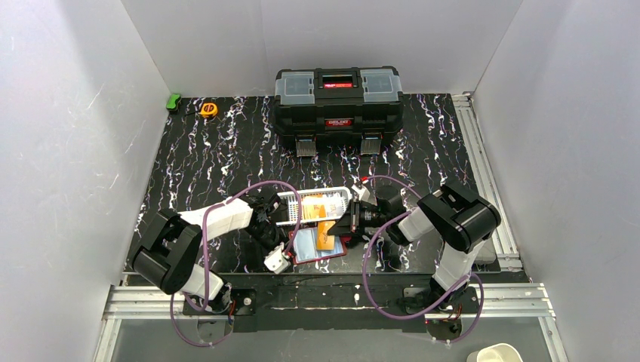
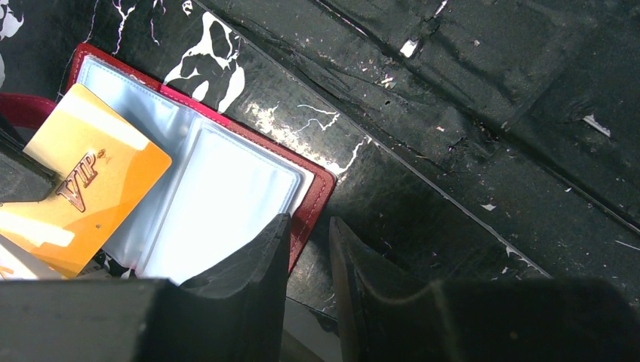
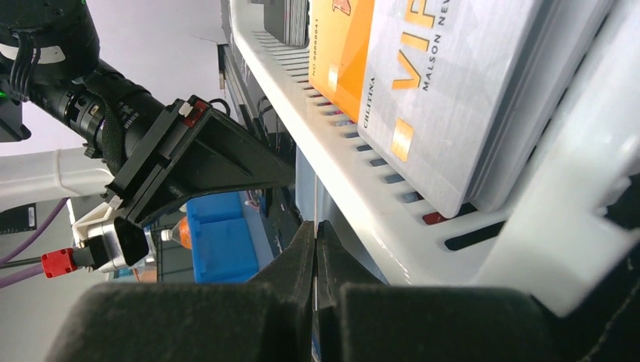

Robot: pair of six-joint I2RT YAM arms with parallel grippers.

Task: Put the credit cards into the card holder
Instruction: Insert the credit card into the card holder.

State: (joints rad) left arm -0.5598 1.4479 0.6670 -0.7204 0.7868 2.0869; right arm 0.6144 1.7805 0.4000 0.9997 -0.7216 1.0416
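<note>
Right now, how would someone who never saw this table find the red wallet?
Start at the big black toolbox at the back, then come forward past the white basket. Just on the near side of it lies the wallet, opened flat. Only it has a red edge, clear pockets and an orange card over them.

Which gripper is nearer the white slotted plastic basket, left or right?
Right. The right gripper, shut on an orange plastic card, is beside the white slotted basket; the left gripper is farther off, open over the edge of the red folding card holder.
</note>
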